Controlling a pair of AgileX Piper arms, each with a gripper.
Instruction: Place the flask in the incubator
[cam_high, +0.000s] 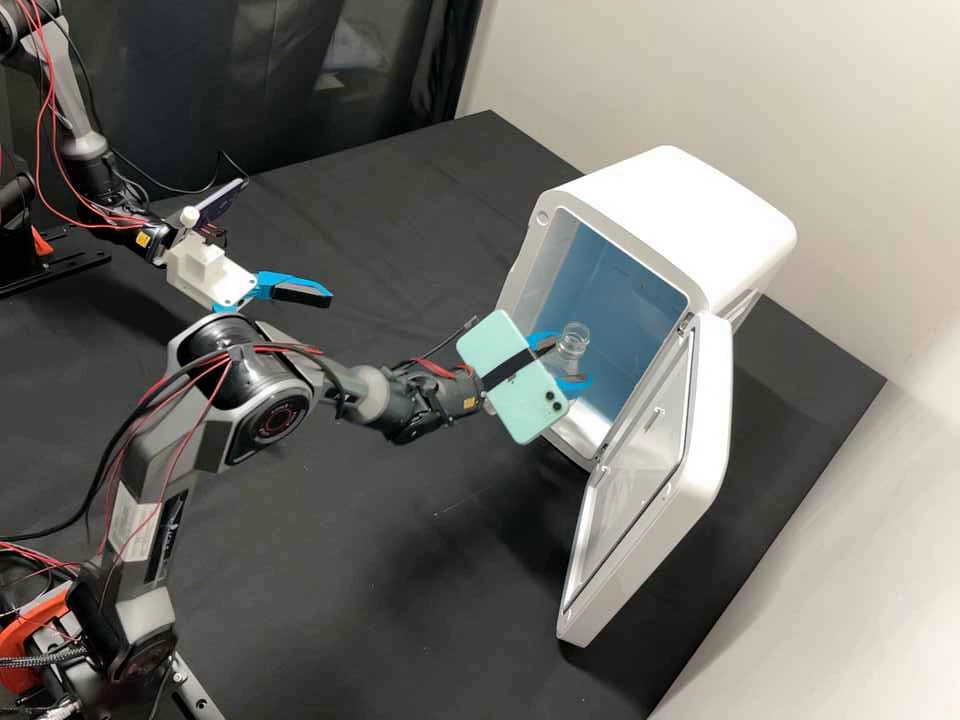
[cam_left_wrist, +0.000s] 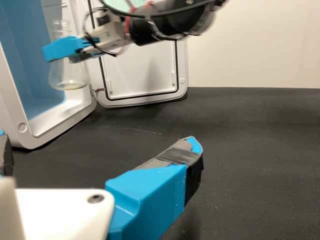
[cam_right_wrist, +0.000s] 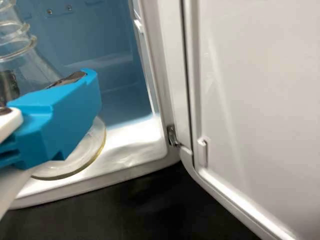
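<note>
Flask (cam_high: 572, 345) middle right of high view, in mouth of incubator (cam_high: 680, 210). Right gripper (cam_high: 562, 362) clamped on it near neck. Likely light, hard, slippery, easy to break; hold gently. Left gripper (cam_high: 290, 288) upper left, fingers apart.

R arm (cam_high: 250, 400): dk grey, red ring on round joint, red/blk cables (cam_high: 165, 385), mint phone (cam_high: 512, 378) under blk strap. L arm (cam_high: 75, 130): grey, red wires (cam_high: 42, 100), purple phone (cam_high: 218, 203). L tool (cam_high: 305, 292), R tool (cam_high: 562, 362): white bodies, bright blue fingers (cam_left_wrist: 150, 195).
</note>
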